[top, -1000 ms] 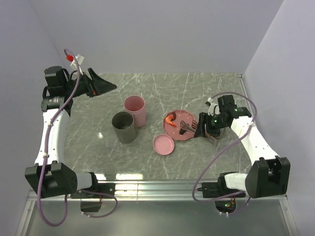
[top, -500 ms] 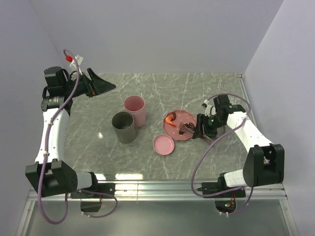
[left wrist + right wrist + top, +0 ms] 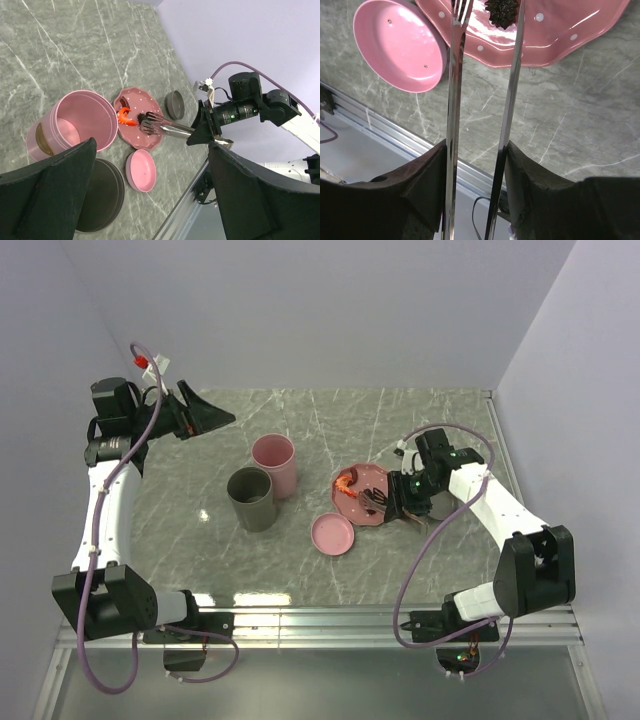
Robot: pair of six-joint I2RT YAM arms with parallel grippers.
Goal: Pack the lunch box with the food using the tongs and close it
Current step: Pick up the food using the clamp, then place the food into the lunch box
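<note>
My right gripper (image 3: 476, 150) is shut on the grey metal tongs (image 3: 454, 95), one arm against each finger. The tong tips reach over the pink speckled plate (image 3: 560, 40) and stand on either side of a dark brown food piece (image 3: 502, 9). An orange-red shrimp (image 3: 345, 481) lies at the plate's left side (image 3: 123, 117). The lunch box stands open left of the plate as a pink round tub (image 3: 273, 462) and a dark grey tub (image 3: 251, 498). My left gripper (image 3: 205, 412) hangs open high at the back left, holding nothing.
A pink lid (image 3: 332, 534) lies just in front of the plate, close to the tongs. A grey lid (image 3: 175, 104) lies right of the plate, near the right arm. The table's metal front rail (image 3: 395, 132) runs under the right wrist.
The right gripper has moved left toward the plate with the tongs and squeezed their arms closer together about the dark piece. The left arm has stayed still.
</note>
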